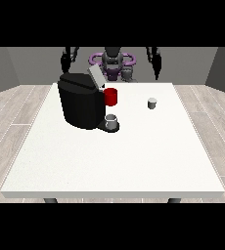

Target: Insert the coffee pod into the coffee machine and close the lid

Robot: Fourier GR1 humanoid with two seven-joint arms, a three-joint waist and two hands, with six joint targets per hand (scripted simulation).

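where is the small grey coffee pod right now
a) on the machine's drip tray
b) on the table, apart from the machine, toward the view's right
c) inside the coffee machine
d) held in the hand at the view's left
b: the coffee pod stands alone on the table, apart from the coffee machine, whose lid is raised.

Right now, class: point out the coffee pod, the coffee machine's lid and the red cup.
coffee pod (pixel 152 103): front view, on its side wall.
lid (pixel 95 76): front view, on its raised grey flap.
red cup (pixel 111 97): front view, on its red wall.
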